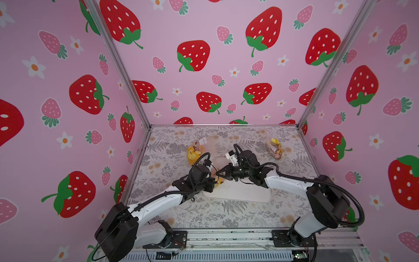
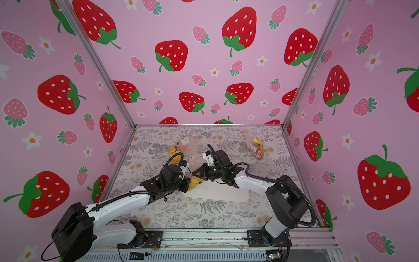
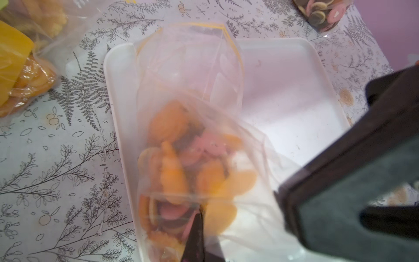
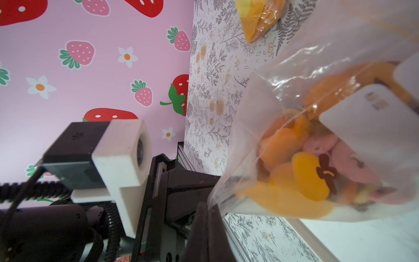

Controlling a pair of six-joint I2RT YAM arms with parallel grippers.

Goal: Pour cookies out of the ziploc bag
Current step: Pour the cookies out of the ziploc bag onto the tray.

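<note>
As left gripper (image 3: 196,229) and right gripper (image 1: 219,174) pinched its bottom, the ziploc bag (image 3: 188,74) seemingly aimed cookies (image 3: 172,172) at the tray (image 3: 283,95).

White tray (image 2: 222,192) on floral table (image 2: 204,217); left gripper (image 2: 187,179) and right gripper (image 2: 196,174) meet at cookie bag (image 2: 191,170) over tray's left end.

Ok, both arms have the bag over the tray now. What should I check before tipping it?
1. Left gripper shut on the clear plastic ziploc bag: ok.
2. Right gripper pinching the same bag: ok.
3. Bag over the white rectangular plastic tray: ok.
4. Yellow zip strip at the mouth parted: looks ok, though blurred.
5. Mouth lower than the round orange, pink and brown cookies: cannot tell.
</note>
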